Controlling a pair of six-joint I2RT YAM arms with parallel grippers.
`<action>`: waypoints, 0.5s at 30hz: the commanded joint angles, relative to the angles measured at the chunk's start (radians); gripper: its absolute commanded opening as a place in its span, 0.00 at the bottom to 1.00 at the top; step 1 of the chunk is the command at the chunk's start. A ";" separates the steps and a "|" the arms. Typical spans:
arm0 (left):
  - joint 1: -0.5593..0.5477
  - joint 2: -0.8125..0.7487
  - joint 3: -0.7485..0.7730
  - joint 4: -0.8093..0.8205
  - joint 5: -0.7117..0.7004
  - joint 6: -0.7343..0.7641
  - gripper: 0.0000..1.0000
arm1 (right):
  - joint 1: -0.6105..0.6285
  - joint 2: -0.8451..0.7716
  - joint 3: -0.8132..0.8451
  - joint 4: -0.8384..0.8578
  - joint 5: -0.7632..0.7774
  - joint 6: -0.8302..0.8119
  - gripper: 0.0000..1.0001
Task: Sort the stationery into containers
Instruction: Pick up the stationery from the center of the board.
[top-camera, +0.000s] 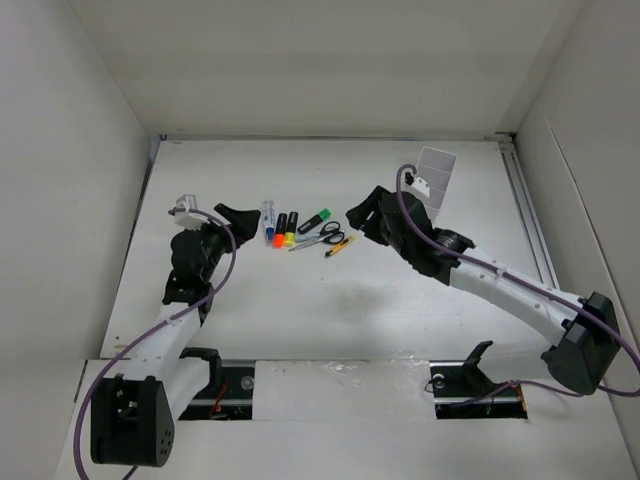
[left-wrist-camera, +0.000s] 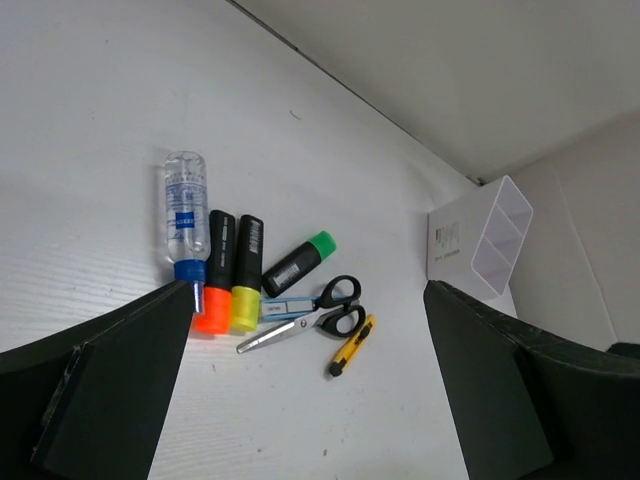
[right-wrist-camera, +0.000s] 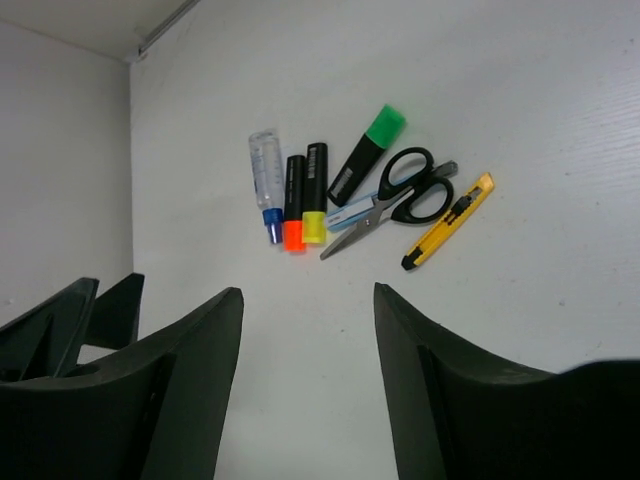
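Stationery (top-camera: 290, 228) lies clustered; container (top-camera: 437, 177) stands to its right, farther back.

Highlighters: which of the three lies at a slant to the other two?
The green highlighter; orange and yellow lie side by side, parallel.

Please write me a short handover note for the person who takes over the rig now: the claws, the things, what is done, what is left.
Left claw: open, empty, left of the items.
Right claw: open, empty, right of them.
On the table, grouped: clear-blue pen, orange highlighter, yellow highlighter, green highlighter, scissors, cutter.
White container: far right, apart, nothing seen inside.
Done: nothing sorted. Left: all items.
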 joint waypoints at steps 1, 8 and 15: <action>0.002 0.019 0.071 -0.018 -0.041 -0.031 1.00 | -0.004 -0.020 -0.003 0.079 -0.056 -0.005 0.61; 0.002 -0.046 0.014 0.005 -0.134 0.056 1.00 | -0.004 -0.017 -0.041 0.139 -0.097 0.014 0.01; 0.002 0.141 0.164 -0.101 -0.223 0.093 1.00 | -0.004 -0.006 -0.075 0.162 -0.097 0.032 0.00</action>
